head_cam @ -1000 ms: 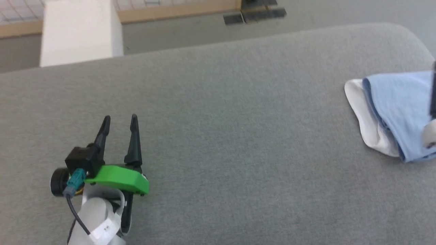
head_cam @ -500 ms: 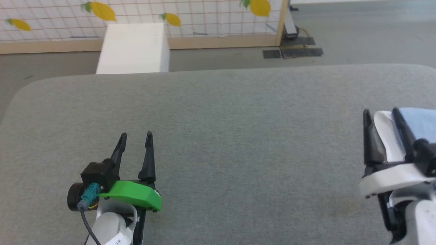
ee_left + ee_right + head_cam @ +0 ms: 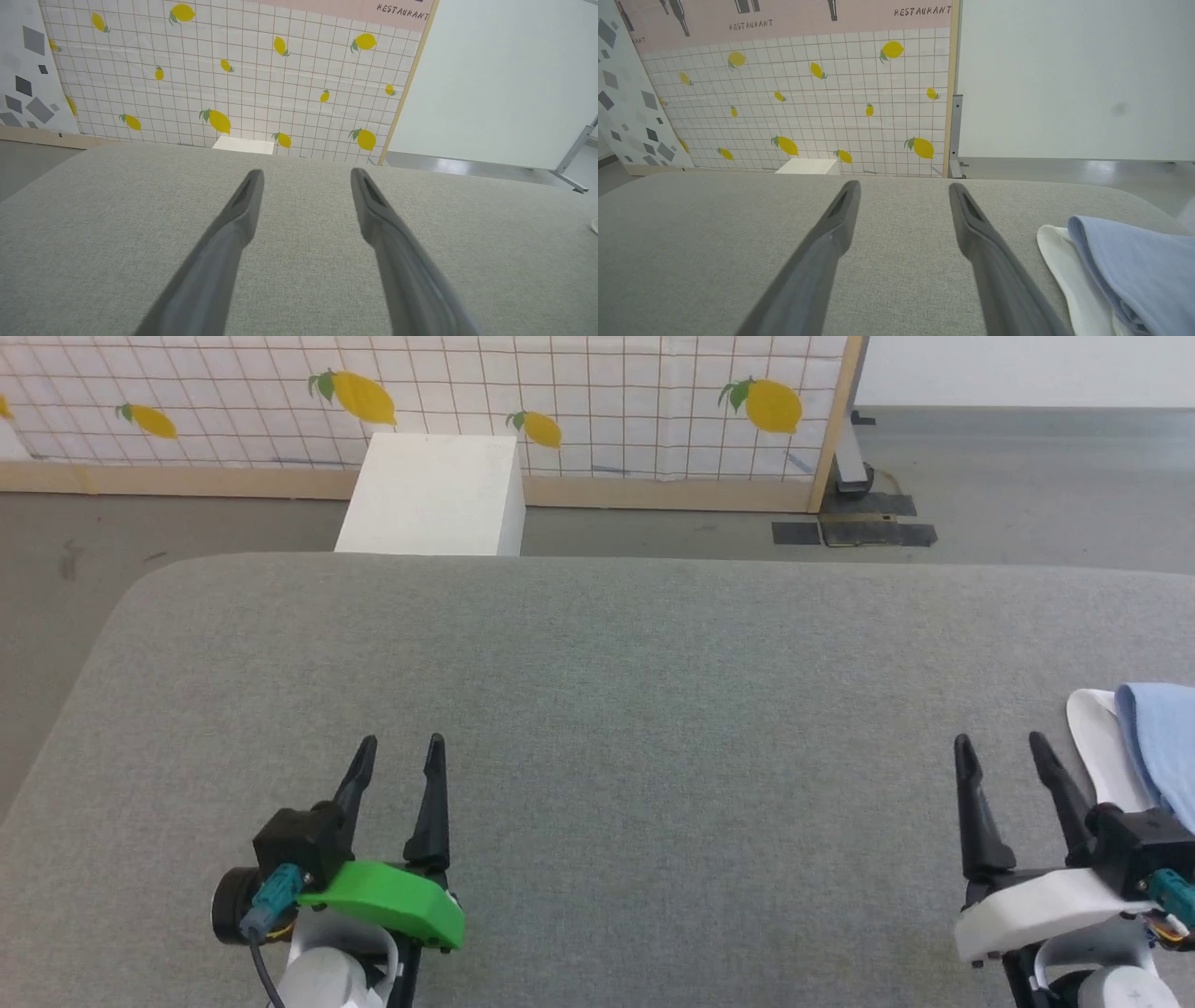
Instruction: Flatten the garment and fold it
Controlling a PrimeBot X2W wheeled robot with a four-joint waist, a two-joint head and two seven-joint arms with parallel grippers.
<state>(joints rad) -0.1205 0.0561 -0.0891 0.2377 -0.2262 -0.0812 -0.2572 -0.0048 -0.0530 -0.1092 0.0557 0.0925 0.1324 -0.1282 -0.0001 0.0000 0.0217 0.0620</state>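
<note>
The left gripper and right gripper hover spread and empty above the grey table. The garment lies folded near the table's right edge, just beside the right gripper; a clumsy nudge could push it off.

Grey fabric desk, rounded corners, just in front of white box. Lemon-print grid panel right behind box, w/ pink "RESTAURANT" strip up top. Wood post ends panel, R of box; dark mats on floor at its foot. Plain white wall further R of box.
</note>
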